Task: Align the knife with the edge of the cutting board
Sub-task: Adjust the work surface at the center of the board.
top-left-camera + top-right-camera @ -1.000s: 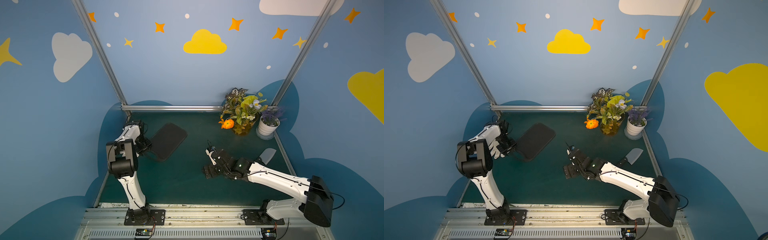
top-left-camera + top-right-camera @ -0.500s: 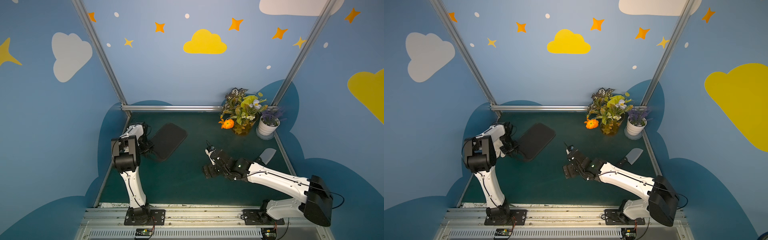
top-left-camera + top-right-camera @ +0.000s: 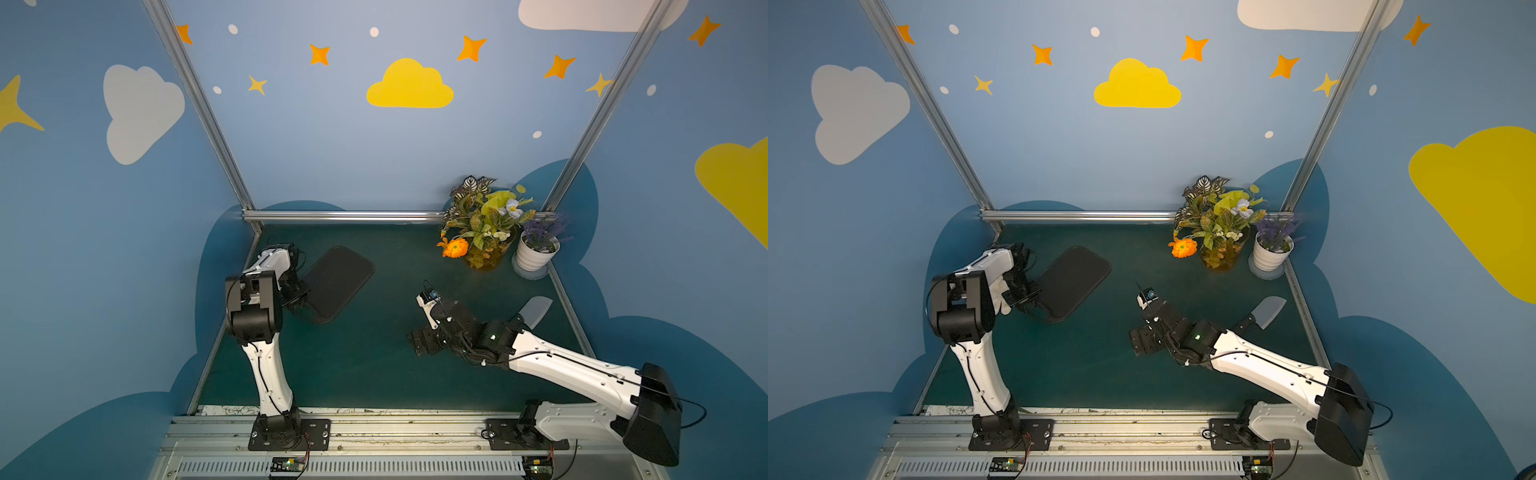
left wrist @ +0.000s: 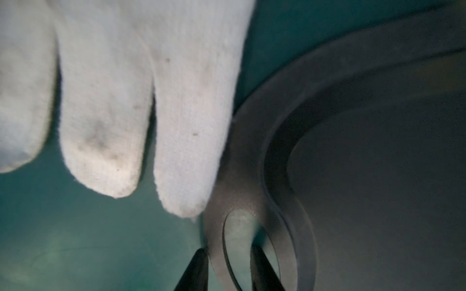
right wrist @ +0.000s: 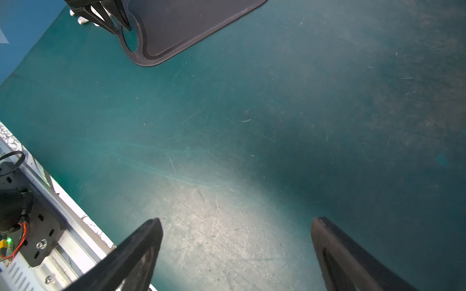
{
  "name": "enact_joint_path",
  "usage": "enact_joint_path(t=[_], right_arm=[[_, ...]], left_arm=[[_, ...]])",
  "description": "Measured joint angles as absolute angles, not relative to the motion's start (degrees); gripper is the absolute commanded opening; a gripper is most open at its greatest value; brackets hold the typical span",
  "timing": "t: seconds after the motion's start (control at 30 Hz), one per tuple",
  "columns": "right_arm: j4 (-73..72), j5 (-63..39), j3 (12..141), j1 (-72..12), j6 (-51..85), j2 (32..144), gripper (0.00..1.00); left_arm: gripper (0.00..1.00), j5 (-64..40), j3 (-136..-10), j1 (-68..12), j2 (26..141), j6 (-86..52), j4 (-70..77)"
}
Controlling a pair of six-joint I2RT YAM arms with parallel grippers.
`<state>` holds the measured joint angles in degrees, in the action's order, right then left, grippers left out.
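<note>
The black cutting board point(image 3: 338, 280) point(image 3: 1073, 278) lies slanted at the back left of the green mat, its handle hole toward the near left. My left gripper point(image 3: 1032, 297) point(image 4: 228, 250) is at that end. One finger stands inside the hole and the other just outside the rim point(image 5: 120, 27), and a gap still shows beside the inner finger. The knife point(image 3: 534, 311) point(image 3: 1268, 309) lies at the far right, its handle partly behind the right arm. My right gripper point(image 3: 419, 343) point(image 5: 236, 219) hovers wide open over bare mat near the middle, holding nothing.
A white glove point(image 4: 141, 100) lies on the mat beside the left gripper, close to the board's rim. A flower arrangement point(image 3: 482, 232) and a white potted plant point(image 3: 536, 253) stand at the back right. Metal frame rails border the mat, and the arm bases sit on the front rail point(image 3: 374, 432).
The left arm has swung in and lowered its gripper onto the board's handle end, and its jaws have narrowed around the rim. The right arm and the knife have barely moved.
</note>
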<state>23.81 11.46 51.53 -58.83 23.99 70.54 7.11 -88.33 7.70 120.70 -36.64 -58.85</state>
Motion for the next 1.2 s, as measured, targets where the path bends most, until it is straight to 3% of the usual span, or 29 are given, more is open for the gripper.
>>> enact_joint_path(t=[0.8,1.2], right_arm=[[23.9,11.5,51.4,-58.8,24.2,69.7,0.98],[24.1,11.5,51.4,-58.8,24.7,68.1,0.98]], left_arm=[[0.30,6.1,-77.3,7.8,113.5,-33.6,-47.4],[0.18,6.2,-75.5,7.3,112.4,-32.1,-46.0]])
